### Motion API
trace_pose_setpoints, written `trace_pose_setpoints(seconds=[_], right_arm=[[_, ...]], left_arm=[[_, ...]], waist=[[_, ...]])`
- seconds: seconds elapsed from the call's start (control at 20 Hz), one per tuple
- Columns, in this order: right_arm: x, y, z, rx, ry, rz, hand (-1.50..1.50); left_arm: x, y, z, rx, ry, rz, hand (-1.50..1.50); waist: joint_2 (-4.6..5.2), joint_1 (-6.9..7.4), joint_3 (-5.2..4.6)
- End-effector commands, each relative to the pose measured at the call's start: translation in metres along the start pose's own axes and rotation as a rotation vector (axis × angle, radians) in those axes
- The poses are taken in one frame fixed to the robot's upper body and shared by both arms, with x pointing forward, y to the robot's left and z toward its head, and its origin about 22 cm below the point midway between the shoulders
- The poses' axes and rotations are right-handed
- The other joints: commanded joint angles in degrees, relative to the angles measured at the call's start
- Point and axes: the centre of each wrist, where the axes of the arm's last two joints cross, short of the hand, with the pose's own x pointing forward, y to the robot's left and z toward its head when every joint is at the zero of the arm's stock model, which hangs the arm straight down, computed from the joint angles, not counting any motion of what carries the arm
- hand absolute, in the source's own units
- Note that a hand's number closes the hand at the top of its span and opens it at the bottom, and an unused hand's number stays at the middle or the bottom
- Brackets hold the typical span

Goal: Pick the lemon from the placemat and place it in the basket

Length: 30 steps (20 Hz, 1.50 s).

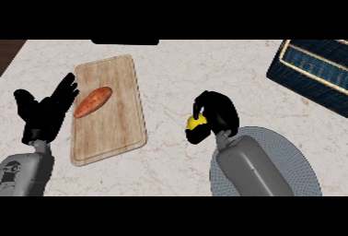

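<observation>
Head view shows the dark blue basket (314,69) at the desk's (204,69) far right edge, its inside hidden. Right hand (216,115) curls its fingers around the lemon (196,123), above the grey placemat's (299,161) left edge. Left hand (44,113) rests open beside the cutting board (115,129) carrying a sweet potato (92,102). Bare desk lies between lemon and basket.

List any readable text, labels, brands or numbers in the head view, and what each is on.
None readable. The left forearm carries a small dark marking, too blurred to read. No lettering shows on the basket, cutting board, placemat or lemon.
</observation>
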Motion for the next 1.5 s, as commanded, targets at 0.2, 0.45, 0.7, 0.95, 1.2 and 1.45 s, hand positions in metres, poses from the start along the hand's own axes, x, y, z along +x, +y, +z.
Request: trace_pose_setpoints(seconds=[0.2, 0.45, 0.7, 0.95, 1.2, 1.45], right_arm=[[0.074, -0.03, 0.041, -0.195, -0.195, -0.399, 1.5], [0.118, -0.061, 0.067, -0.418, -0.245, -0.389, 1.5], [0.134, -0.102, 0.082, -0.514, -0.157, -0.356, 1.5], [0.131, -0.153, 0.056, -0.586, -0.076, -0.306, 1.5], [0.151, -0.209, 0.057, -0.667, -0.054, -0.33, 1.5], [0.155, -0.242, 0.034, -0.745, -0.011, -0.287, 1.5]], left_arm=[[-0.004, -0.004, -0.002, -0.006, 0.012, 0.012, 0.0], [-0.003, 0.009, 0.001, 0.019, 0.01, 0.022, 0.0], [-0.007, 0.03, 0.004, 0.023, 0.037, 0.01, 0.0], [0.0, 0.011, 0.002, 0.021, 0.007, -0.002, 0.0], [-0.02, 0.002, 0.017, 0.014, 0.026, 0.029, 0.0], [-0.009, 0.013, 0.01, 0.019, 0.003, 0.011, 0.0]], waist=[[0.02, -0.25, 0.17], [-0.28, -1.27, 0.07], [-0.22, -1.88, 0.07], [-0.01, -1.58, 0.1], [-0.07, -0.95, 0.09], [0.15, -0.88, 0.07]])
